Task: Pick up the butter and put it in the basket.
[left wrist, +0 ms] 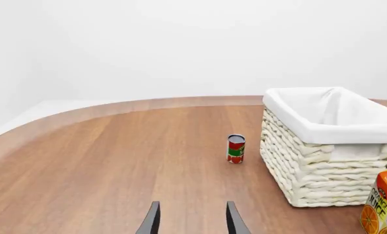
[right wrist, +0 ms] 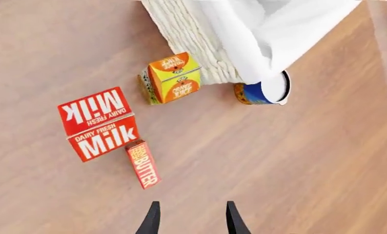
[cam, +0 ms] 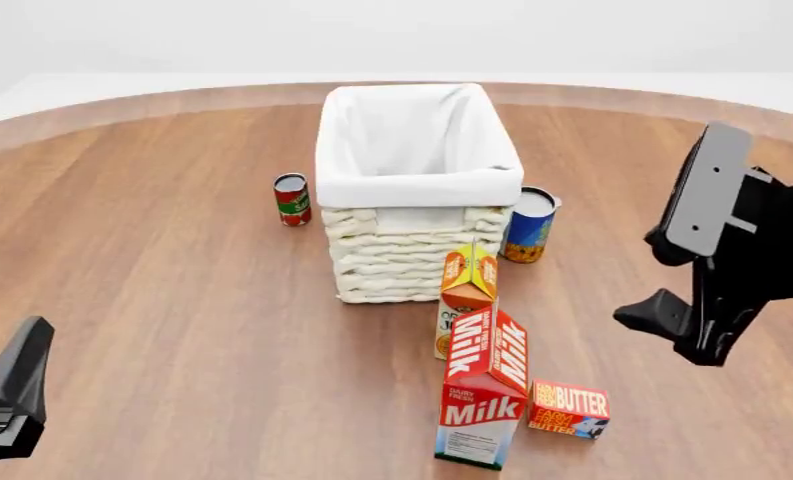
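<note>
Butter (cam: 568,409), a small flat red-orange box, lay on the wooden table (cam: 169,280) just right of the tall milk carton (cam: 484,400), nearer than the woven cream basket (cam: 415,195) with its white cloth liner. The tabletop was smooth brown plank under plain white walls. Right gripper (right wrist: 190,217) hung above bare table to the right of the butter, jaws apart and empty; left gripper (left wrist: 190,218) likewise parted, holding nothing.

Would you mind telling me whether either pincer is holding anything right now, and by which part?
Nothing is held. The right pincer is open above the table, short of the butter; the left pincer is open over bare wood.
</note>
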You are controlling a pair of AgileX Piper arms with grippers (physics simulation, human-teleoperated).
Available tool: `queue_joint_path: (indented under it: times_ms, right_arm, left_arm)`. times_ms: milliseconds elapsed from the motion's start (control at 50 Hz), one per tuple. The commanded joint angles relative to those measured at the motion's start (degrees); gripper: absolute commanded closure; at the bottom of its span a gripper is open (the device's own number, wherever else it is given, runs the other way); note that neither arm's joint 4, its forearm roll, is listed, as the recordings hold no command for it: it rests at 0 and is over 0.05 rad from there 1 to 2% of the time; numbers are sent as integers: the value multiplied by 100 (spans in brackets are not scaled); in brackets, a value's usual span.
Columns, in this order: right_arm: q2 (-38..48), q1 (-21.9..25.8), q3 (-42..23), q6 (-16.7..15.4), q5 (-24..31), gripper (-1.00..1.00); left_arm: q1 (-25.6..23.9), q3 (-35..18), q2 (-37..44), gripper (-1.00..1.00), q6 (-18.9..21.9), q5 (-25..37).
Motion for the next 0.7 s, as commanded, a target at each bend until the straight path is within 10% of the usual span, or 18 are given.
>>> queue_joint_path:
  times_ms: [20,260,700]
  right_arm:
    - [187,-21,352,-368,261,-100]
    - [520,-767,1280,-1117,-272,-100]
    - [1225,-300,1598,-765,-1037,-100]
  left_arm:
    - [0,0,0,-100,0,0]
    - [0,0,0,-100,0,0]
    - [0,0,0,-100,0,0]
